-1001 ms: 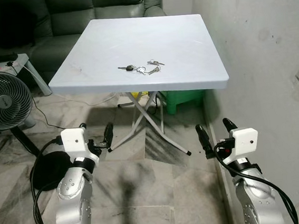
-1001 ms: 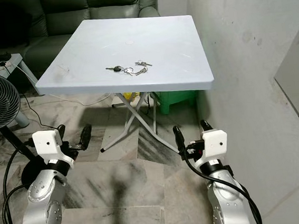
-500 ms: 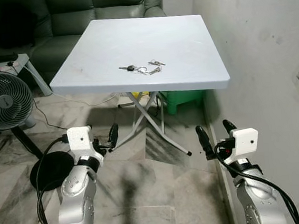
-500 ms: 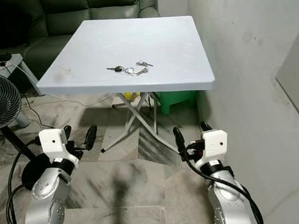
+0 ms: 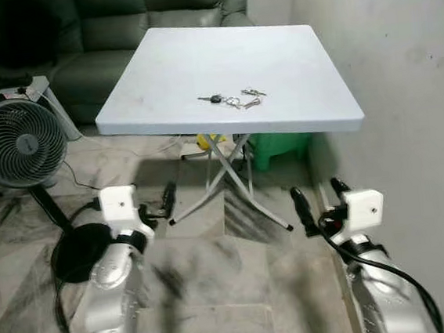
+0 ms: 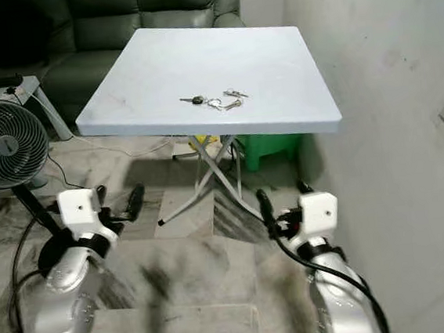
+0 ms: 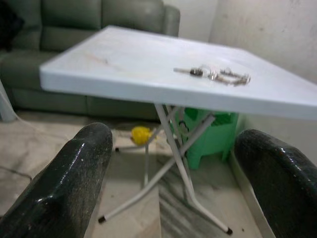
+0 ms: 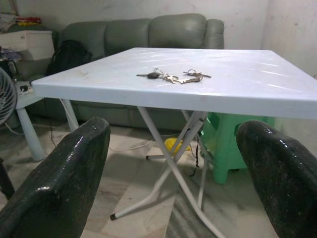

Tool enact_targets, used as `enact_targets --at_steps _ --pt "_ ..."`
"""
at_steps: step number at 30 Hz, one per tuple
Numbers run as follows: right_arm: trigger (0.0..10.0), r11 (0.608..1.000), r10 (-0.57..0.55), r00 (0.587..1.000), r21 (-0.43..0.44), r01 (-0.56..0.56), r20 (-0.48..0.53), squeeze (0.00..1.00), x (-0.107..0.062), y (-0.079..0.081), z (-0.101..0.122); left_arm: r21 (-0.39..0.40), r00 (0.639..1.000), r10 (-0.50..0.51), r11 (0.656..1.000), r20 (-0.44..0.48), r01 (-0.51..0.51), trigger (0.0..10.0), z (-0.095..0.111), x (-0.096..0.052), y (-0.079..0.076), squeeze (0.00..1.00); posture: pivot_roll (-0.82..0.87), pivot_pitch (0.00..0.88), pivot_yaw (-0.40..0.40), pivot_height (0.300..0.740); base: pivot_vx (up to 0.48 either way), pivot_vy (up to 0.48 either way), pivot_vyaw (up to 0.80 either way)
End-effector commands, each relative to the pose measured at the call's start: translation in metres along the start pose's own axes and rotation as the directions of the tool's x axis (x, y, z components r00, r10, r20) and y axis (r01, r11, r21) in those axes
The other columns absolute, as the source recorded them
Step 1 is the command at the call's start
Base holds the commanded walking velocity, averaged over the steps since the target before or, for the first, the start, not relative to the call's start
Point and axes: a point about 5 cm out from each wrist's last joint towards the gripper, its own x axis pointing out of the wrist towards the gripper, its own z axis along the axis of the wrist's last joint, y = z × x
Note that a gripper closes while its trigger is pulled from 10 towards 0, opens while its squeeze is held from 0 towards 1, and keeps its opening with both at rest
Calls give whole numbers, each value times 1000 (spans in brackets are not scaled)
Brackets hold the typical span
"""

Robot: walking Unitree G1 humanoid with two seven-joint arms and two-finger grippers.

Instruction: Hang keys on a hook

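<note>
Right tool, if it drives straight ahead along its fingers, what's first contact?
Probably the sofa behind the folding table: the right tool, open, sits above the tabletop, so it would pass over the keys. Depth is unclear.

I see the folding table [image 5: 296, 120] in the upper middle of the head view, with the keys [image 5: 233, 99] lying on it toward its near edge. Behind the table, along the top edge, is the sofa [image 5: 152, 8]. A fan [image 5: 17, 143] stands at the left edge, a small side table [image 5: 29, 87] behind it. Under the table, toward the right, sits a stool [image 5: 279, 147] against the wall [image 5: 402, 78]. My left gripper [image 5: 157, 208] is lower left, my right gripper [image 5: 320, 204] lower right, both in front of the table
</note>
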Motion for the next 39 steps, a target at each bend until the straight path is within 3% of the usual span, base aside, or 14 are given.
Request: enact_targets --at_steps 1,15,24,31,39 --pt "10000 1000 -25 1000 -3 25 -4 0 -2 -6 1 -9 1000 -16 1000 -2 15 10000 0 1 -5 0 -8 0 24 740 0 480 0" --pt "10000 1000 -24 1000 -2 24 -5 0 -3 -6 2 -23 1000 -17 1000 -3 17 10000 0 2 -8 0 -12 0 20 740 0 456 0" --pt "10000 1000 -29 999 -6 29 -18 0 -5 -7 1 6 997 16 1000 -78 -16 10000 -9 2 -9 0 -10 0 13 740 0 0 0" --pt "10000 1000 -26 999 -8 26 -24 0 -4 -7 1 45 997 12 999 -81 -8 10000 -9 1 -10 0 -3 0 9 740 0 0 0" --pt "10000 1000 -21 999 -7 21 -27 0 -2 -6 1 38 996 12 999 -86 -9 10000 -8 0 -11 0 0 0 3 740 0 0 0"
